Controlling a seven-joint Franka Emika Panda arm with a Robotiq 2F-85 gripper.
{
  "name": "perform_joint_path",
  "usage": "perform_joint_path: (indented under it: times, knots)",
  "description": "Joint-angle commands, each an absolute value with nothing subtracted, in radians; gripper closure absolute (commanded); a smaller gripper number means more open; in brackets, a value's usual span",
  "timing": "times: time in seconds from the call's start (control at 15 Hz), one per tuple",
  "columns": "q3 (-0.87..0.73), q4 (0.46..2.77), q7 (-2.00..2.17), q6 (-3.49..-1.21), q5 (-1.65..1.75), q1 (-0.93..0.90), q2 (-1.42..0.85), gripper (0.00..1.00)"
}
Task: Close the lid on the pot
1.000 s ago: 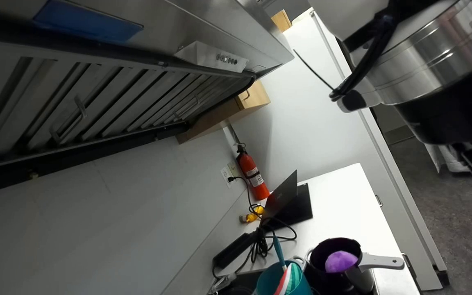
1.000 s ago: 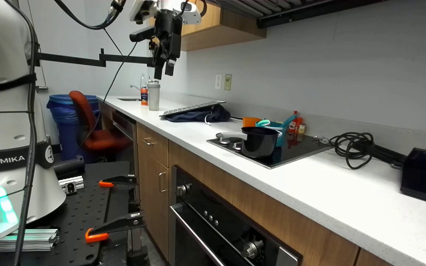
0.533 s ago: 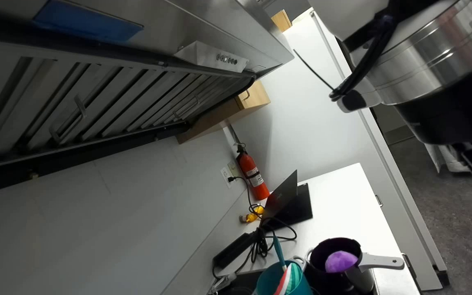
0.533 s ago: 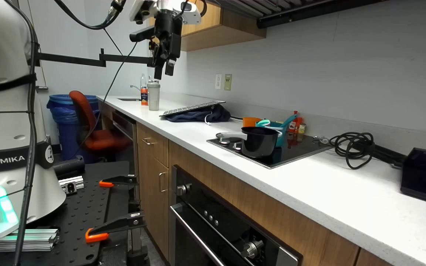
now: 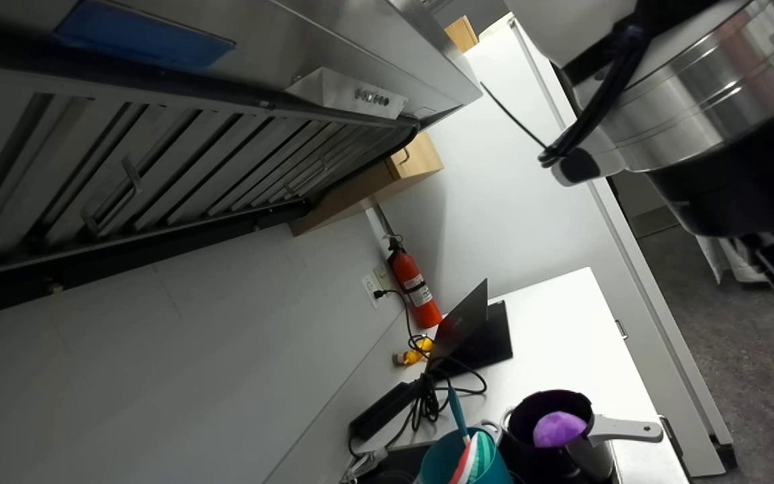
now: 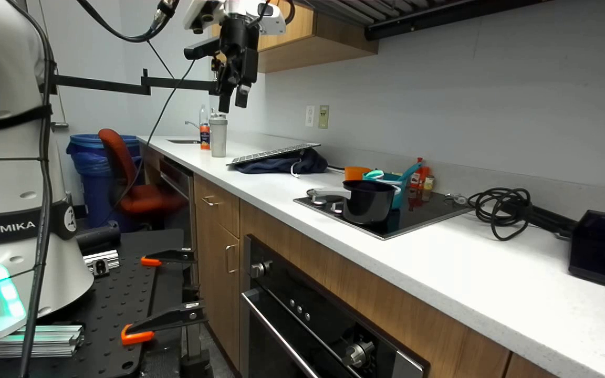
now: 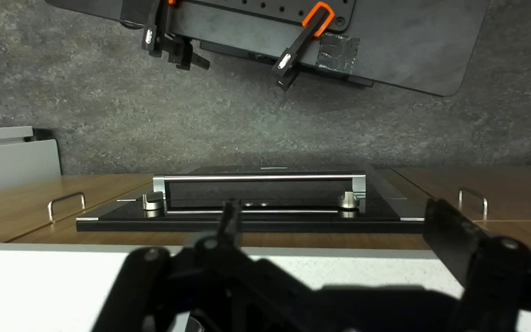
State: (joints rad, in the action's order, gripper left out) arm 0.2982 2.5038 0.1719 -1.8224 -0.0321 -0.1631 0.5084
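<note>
Released, the gripper (image 7: pixel 334 205) is spreading its two black fingers (image 7: pixel 450 240) wide apart in the wrist view, and I am looking between them at a glossy black oven (image 7: pixel 256 191) with a metal rail (image 7: pixel 265 178) and round knobs (image 7: pixel 348 201). Wood-grained cabinet fronts (image 7: pixel 16 196) are flanking it, and mottled grey flooring (image 7: pixel 228 115) is stretching beyond.

In an exterior view, I am watching the gripper hanging, fingers down, well above the level of the white counter (image 6: pixel 439 268). The dark saucepan (image 6: pixel 369 205) is sitting upright, lower and toward the picture's right, well apart from the fingers. It is resting on a black glass cooktop (image 6: pixel 423 215) with metal edging, its smooth side curving and its straight, pale grey handle (image 6: pixel 334 192) pointing to the picture's left. A teal tub (image 6: pixel 399 199) is standing just behind it. Farther along, a flat, gridded slab (image 6: pixel 276 153) is lying tilted on rumpled navy cloth (image 6: pixel 302 164).

In an exterior view, I am seeing down into the uncovered saucepan, where a rounded purple shape (image 5: pixel 560 429) is showing inside; the gripper is hanging higher, partly cut off at the picture's right edge. The teal tub is holding a striped item (image 5: pixel 478 456), and a slatted metal hood (image 5: pixel 219 141) is filling the upper left.
</note>
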Motion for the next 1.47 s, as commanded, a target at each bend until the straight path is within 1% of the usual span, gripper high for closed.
perform_joint_path:
  times: [0.0, 1.13, 1.4]
  knots:
    - [0.260, 2.489, 0.090, -1.816, -0.011, -0.191, 0.491, 0.00]
    - [0.251, 2.501, 0.068, -1.824, -0.010, -0.183, 0.479, 0.00]
    - [0.256, 2.501, 0.067, -1.887, 0.038, -0.172, 0.433, 0.00]
